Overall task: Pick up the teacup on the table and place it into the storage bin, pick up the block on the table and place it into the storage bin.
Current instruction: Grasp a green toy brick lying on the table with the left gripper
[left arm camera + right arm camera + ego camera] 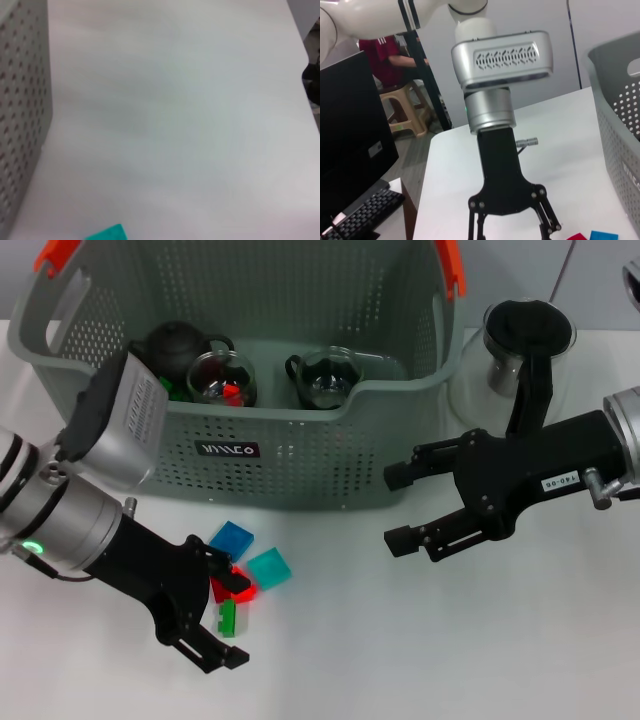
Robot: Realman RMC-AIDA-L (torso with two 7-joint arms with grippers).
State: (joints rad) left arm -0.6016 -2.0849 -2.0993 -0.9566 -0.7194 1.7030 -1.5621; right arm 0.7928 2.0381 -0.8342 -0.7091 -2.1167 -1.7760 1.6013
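Observation:
The grey-green storage bin (300, 455) stands at the back of the white table. Inside it are two glass teacups (222, 380) (325, 378) and a black teapot (175, 345). In front of it lie a blue block (232, 538), a teal block (269, 568), a red block (222, 589) and a green block (228, 618). My left gripper (225, 622) is low over the table and open, its fingers straddling the red and green blocks. To the right of the bin's front, my right gripper (400, 508) hangs open and holds nothing. The right wrist view shows the left gripper (512, 232) spread beside the red block (577, 236).
A glass pitcher (520, 350) with a black lid stands right of the bin, behind my right arm. The bin wall (20, 125) and teal block (107, 233) edge the left wrist view. A monitor (350, 135) and a keyboard stand beyond the table's left side.

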